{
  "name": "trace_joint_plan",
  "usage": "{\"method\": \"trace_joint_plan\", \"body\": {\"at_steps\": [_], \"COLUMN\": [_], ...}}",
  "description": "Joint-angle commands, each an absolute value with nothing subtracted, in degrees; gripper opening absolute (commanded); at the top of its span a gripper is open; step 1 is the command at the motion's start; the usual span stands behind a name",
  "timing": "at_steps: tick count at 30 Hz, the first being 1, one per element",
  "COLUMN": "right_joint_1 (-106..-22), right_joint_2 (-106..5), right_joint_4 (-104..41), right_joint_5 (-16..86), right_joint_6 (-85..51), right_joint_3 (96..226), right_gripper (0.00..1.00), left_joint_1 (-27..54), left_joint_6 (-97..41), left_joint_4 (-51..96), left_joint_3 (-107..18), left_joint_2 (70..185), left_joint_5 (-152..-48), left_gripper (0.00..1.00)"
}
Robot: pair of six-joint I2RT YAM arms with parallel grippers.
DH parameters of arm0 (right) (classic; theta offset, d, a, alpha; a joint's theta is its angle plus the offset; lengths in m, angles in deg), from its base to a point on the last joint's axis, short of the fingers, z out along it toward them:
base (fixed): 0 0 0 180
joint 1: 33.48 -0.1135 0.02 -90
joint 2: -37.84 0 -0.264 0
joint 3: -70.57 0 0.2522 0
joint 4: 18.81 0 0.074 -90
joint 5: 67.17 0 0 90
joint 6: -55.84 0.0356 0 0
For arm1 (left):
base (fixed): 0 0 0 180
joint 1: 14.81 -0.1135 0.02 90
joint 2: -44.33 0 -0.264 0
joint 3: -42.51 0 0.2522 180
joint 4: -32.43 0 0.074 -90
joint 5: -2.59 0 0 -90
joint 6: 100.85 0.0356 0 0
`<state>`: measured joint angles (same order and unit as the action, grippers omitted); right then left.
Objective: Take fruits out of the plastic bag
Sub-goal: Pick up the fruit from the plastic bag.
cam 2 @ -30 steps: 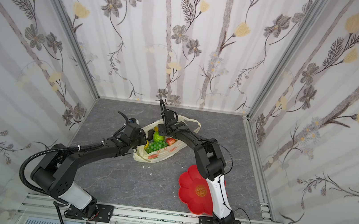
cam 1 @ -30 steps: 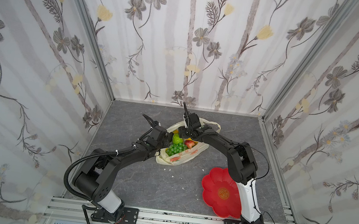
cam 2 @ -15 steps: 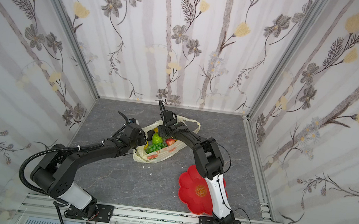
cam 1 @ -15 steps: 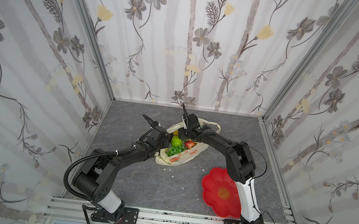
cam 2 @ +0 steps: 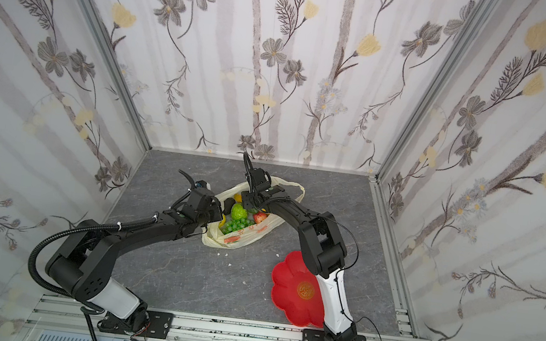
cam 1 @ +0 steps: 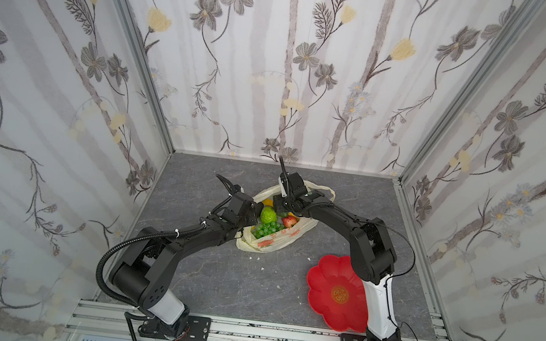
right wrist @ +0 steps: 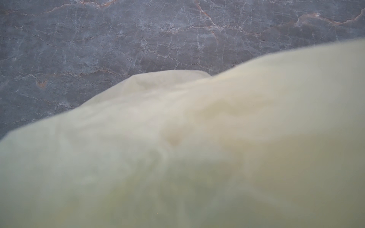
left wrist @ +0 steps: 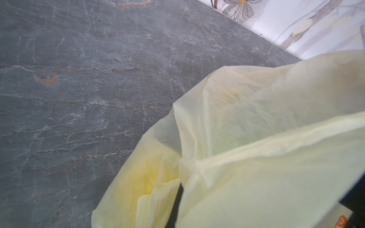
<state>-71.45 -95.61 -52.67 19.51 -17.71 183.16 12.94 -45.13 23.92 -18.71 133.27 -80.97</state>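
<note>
Thin crinkly pale-yellow translucent plastic bag [cam 1: 273, 240] w/ printed orange pics lies on the grey marbled counter [cam 1: 216, 277], approx. mid-counter and toward the back wall. Its mouth is open upward, and it shows in both top views [cam 2: 238, 239].

All visible fruits are inside the bag:
- Glossy green lumpy fruit [cam 1: 268, 215] in the middle of the mouth.
- Small red fruit [cam 1: 289, 221] just beside it, on the R arm's side.
- Green grape bunch [cam 1: 266, 230] just in front, touching the lumpy one.
- In a top view, a dark avocado [cam 2: 228, 204] at the rim near the L arm.
- A bit of yellow fruit [cam 2: 236, 196] behind the avocado. Which yellow one, can't tell.

L gripper [cam 1: 253, 213] sits at the bag's rim on its own side, closed tight. L wrist view shows bag film [left wrist: 256, 158] bunched right against it, w/ a dark finger [left wrist: 178, 199] showing btwn the folds. It's pinching the rim.

R gripper [cam 1: 281, 208] is down at the mouth from the far side, just beside the green lumpy fruit. R wrist view is nearly filled w/ blurred bag film [right wrist: 197, 148], and no fingers are visible. Can't tell if it's wide or narrow, or if it touches any fruit.

Red flower-shaped plastic dish [cam 1: 321, 283] sits on the counter near the R arm's base, well apart from the bag. A few small white scraps [cam 1: 255, 257] lie on the counter just in front of the bag.
</note>
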Motion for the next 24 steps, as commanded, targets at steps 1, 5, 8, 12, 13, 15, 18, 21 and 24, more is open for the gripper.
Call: {"method": "trace_joint_plan", "body": {"at_steps": [1,5,8,12,13,15,18,21,24], "right_joint_1": [-71.5,-71.5,-71.6,-71.5,-71.6,-71.6,-71.6,-71.6,-71.7], "right_joint_2": [-94.8,-94.9,-95.2,-95.9,-96.2,-96.6,-97.3,-97.8,-98.4], "right_joint_4": [-51.2,-51.2,-51.4,-51.8,-51.9,-52.0,-52.3,-52.9,-53.3], "right_joint_5": [19.9,20.2,20.4,20.3,20.5,20.6,21.0,21.5,22.0], "right_joint_6": [-17.0,-17.1,-16.9,-16.7,-16.7,-16.6,-16.3,-16.0,-15.9], "right_joint_3": [182.7,181.5,180.6,180.1,180.1,180.2,180.6,181.2,181.6], "right_gripper": [0.61,0.64,0.63,0.65,0.68,0.73,0.76,0.76,0.72], "left_joint_1": [12.8,12.9,12.9,12.9,12.9,12.9,12.9,12.9,12.8], "left_joint_6": [-45.3,-45.3,-45.2,-45.3,-45.3,-45.3,-45.4,-45.3,-45.4], "left_joint_4": [23.9,23.9,23.9,23.9,23.9,23.9,23.9,23.9,23.9], "left_joint_3": [-18.5,-18.3,-18.2,-18.2,-18.2,-18.2,-18.2,-18.2,-18.2], "left_joint_2": [132.8,132.6,132.3,132.1,132.2,132.3,132.2,132.1,132.3], "left_joint_5": [-80.0,-80.0,-80.0,-79.9,-79.8,-79.8,-79.8,-79.7,-79.7], "left_gripper": [0.0,0.0,0.0,0.0,0.0,0.0,0.0,0.0,0.0]}}
